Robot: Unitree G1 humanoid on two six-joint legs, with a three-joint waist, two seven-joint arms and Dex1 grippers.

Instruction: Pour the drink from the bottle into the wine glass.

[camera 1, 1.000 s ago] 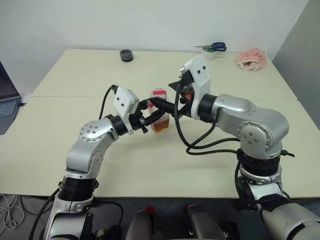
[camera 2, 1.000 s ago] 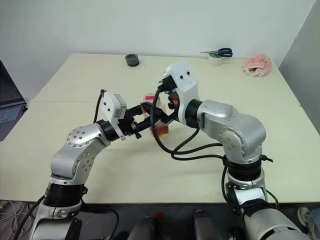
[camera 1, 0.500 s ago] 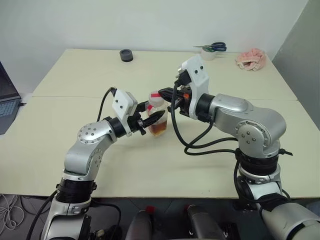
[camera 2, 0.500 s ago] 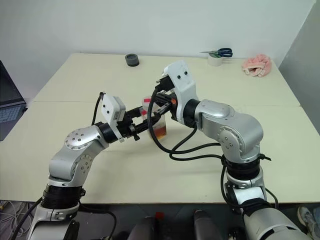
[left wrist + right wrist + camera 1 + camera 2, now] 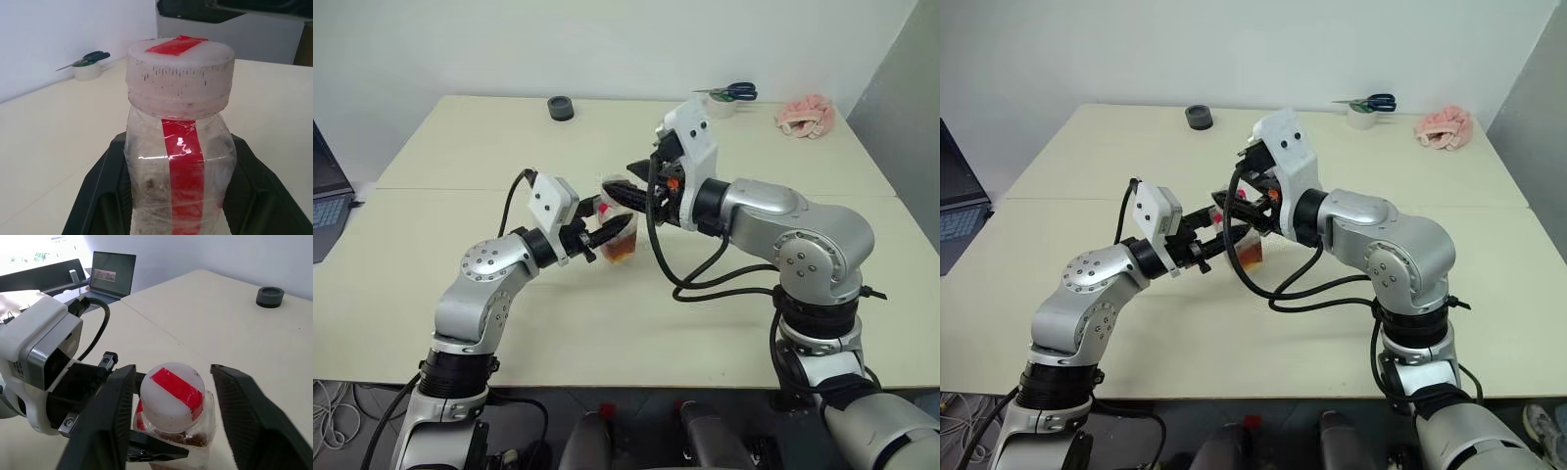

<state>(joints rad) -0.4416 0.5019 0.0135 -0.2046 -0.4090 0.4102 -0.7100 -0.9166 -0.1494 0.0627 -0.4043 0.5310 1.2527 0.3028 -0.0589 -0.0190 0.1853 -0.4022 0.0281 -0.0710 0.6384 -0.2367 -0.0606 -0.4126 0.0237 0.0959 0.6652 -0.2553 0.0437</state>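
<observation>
Cream table [image 5: 460, 147] holds a laptop [image 5: 328, 196] at its left edge, pink cloth [image 5: 805, 115], scissors [image 5: 732, 92] on a tape roll [image 5: 722, 106], and a dark ring [image 5: 561, 108] at the back. At centre, the left gripper [image 5: 612, 228] is clamped on the bottle [image 5: 619, 235], amber drink [image 5: 621, 251] low inside. The right gripper [image 5: 178, 396] has fingers apart, one either side of the cap [image 5: 172, 395].

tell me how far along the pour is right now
Early. Done: the left gripper is shut on the bottle, holding it upright. In hand: the right gripper sits with its fingers open either side of the cap, which is still on. Left: uncap, then pour the drink; I can't see a wine glass on the table.
</observation>
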